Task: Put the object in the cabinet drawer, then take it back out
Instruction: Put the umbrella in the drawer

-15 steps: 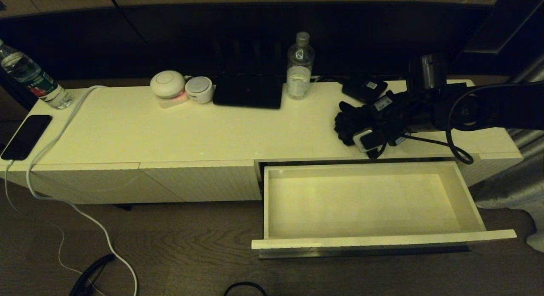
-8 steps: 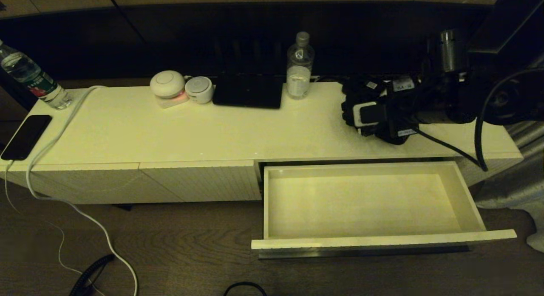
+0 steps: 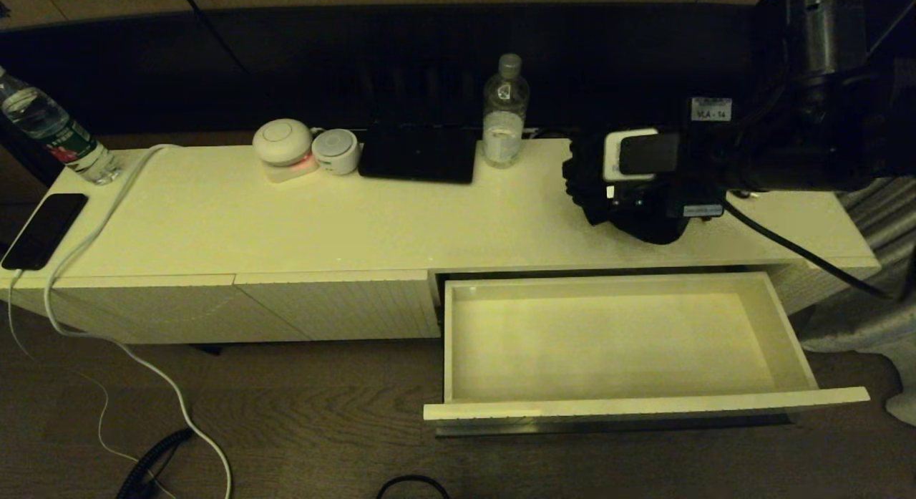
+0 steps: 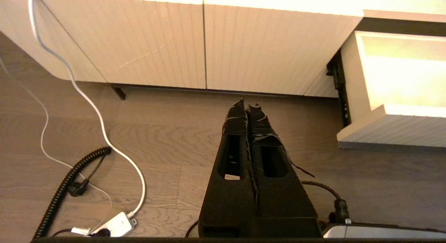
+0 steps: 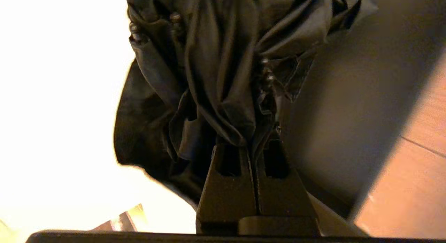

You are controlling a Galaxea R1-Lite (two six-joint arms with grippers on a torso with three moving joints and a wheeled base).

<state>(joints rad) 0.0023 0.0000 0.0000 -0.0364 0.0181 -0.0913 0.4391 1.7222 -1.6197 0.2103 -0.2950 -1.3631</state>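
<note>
The object [image 5: 223,61], a black fabric bundle with folds, hangs from my right gripper [image 5: 256,138], which is shut on a pinch of its cloth. In the head view the object [image 3: 585,191] shows beside the right wrist, above the right part of the cabinet top [image 3: 429,220] and behind the drawer. The cabinet drawer [image 3: 644,404] is pulled fully out and nothing lies inside it. My left gripper [image 4: 247,105] is shut and holds nothing, low over the wooden floor left of the drawer [image 4: 390,128].
On the cabinet top stand a water bottle [image 3: 505,112], a flat black item [image 3: 418,155], two round white devices [image 3: 283,142], a phone [image 3: 43,230] with a white cable [image 3: 107,220], and another bottle [image 3: 54,130]. Cables [image 4: 69,180] lie on the floor.
My right arm has risen and swung toward the back, lifting the black bundle off the cabinet top. The drawer and the left arm have not moved.
</note>
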